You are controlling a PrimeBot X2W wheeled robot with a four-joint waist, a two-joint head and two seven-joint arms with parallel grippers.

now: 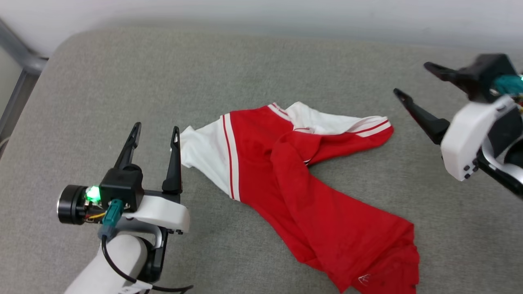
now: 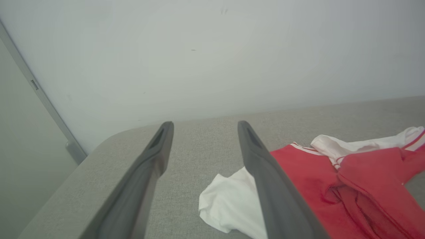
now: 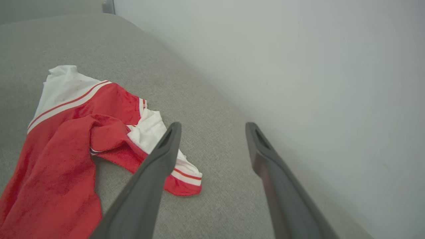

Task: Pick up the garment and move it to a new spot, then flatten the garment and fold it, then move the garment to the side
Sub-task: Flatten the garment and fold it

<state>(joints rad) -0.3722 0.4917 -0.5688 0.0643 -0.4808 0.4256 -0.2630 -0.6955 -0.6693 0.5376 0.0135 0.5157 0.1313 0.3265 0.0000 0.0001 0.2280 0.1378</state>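
Observation:
The garment [image 1: 302, 192], a red T-shirt with white sleeves, lies crumpled on the grey fabric surface [image 1: 122, 81], its body twisted toward the near right. My left gripper [image 1: 156, 130] hovers open just left of the white sleeve [image 1: 202, 153], nothing between its fingers. In the left wrist view that gripper [image 2: 203, 123] frames bare fabric, the garment [image 2: 332, 176] to its right. My right gripper [image 1: 410, 79] is open at the right, apart from the other sleeve [image 1: 359, 124]. In the right wrist view my right gripper [image 3: 213, 124] stands over bare fabric beside the garment [image 3: 66, 146], whose striped sleeve end lies by the left finger.
A pale wall [image 1: 261, 12] runs along the far edge of the grey surface. A grey metal frame [image 1: 20, 57] stands at the far left corner. Bare fabric stretches beyond and to the left of the garment.

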